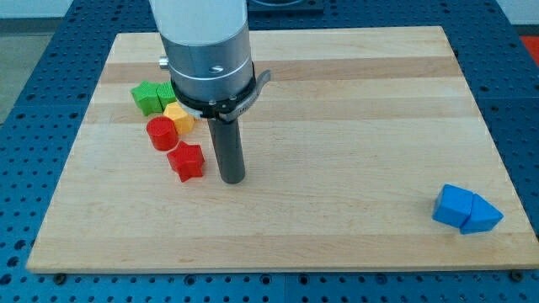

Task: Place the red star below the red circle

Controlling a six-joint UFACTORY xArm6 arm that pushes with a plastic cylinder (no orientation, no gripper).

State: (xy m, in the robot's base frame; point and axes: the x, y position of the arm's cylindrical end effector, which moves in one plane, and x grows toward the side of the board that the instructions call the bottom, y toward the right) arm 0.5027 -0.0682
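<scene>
The red star [187,161] lies on the wooden board, just below and slightly right of the red circle [162,133], nearly touching it. My tip [232,179] rests on the board close to the right of the red star, with a small gap between them. The rod rises from the tip to the arm's grey flange at the view's top.
A yellow block [179,118] sits above and right of the red circle. Two green blocks [148,97] lie above it, partly hidden by the arm. Two blue blocks [466,209] sit together at the view's lower right, near the board's edge [269,269].
</scene>
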